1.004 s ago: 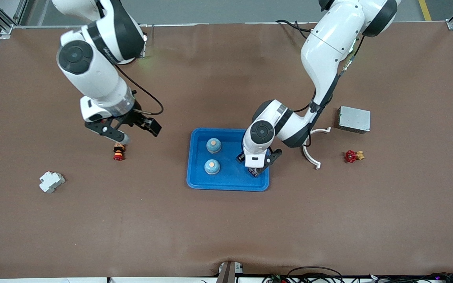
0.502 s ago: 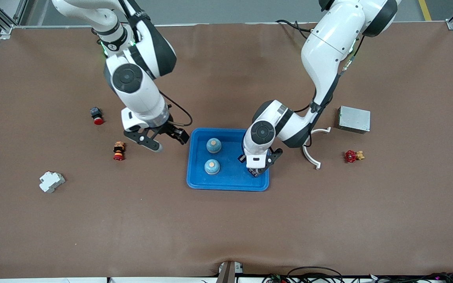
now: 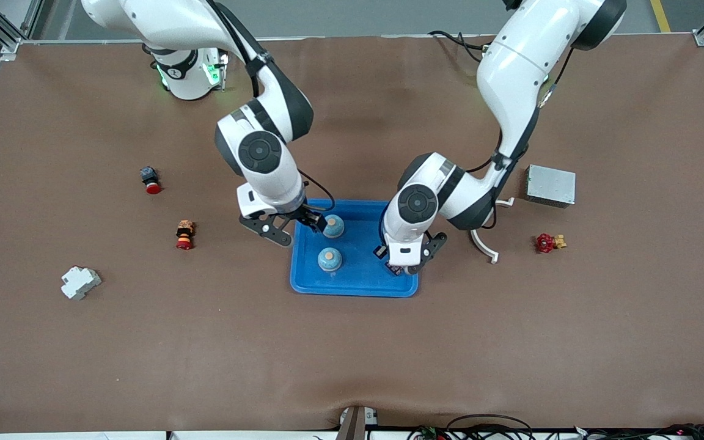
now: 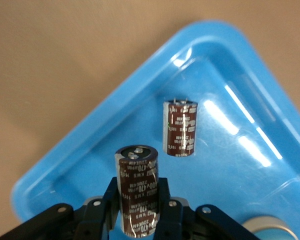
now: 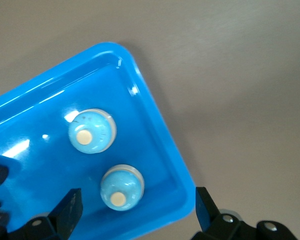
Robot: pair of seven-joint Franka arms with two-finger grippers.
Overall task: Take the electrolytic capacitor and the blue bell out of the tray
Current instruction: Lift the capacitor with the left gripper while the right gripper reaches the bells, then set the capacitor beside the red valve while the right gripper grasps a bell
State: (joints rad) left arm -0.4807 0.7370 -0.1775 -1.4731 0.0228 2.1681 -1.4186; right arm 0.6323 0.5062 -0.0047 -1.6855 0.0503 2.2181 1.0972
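A blue tray [image 3: 353,287] holds two blue dome bells [image 3: 332,226] [image 3: 329,259] and brown capacitors. My left gripper [image 3: 401,265] is low in the tray's corner toward the left arm's end, shut on one capacitor [image 4: 136,170], which stands upright between its fingers [image 4: 162,190]. A second capacitor [image 4: 180,127] rests in the tray just past it. My right gripper [image 3: 296,229] hangs open over the tray's rim at the right arm's end, beside the bell farther from the front camera. In the right wrist view that bell [image 5: 121,187] lies just ahead of the wide-spread fingers [image 5: 67,210].
Toward the right arm's end lie a red-capped button [image 3: 151,181], a small red-and-orange part [image 3: 184,235] and a white block [image 3: 80,282]. Toward the left arm's end sit a white curved bracket [image 3: 483,241], a grey metal box [image 3: 550,185] and a red valve [image 3: 546,242].
My right arm swung from above the red-and-orange part across to the tray's rim, staying open. My left gripper shut on the capacitor and shifted slightly.
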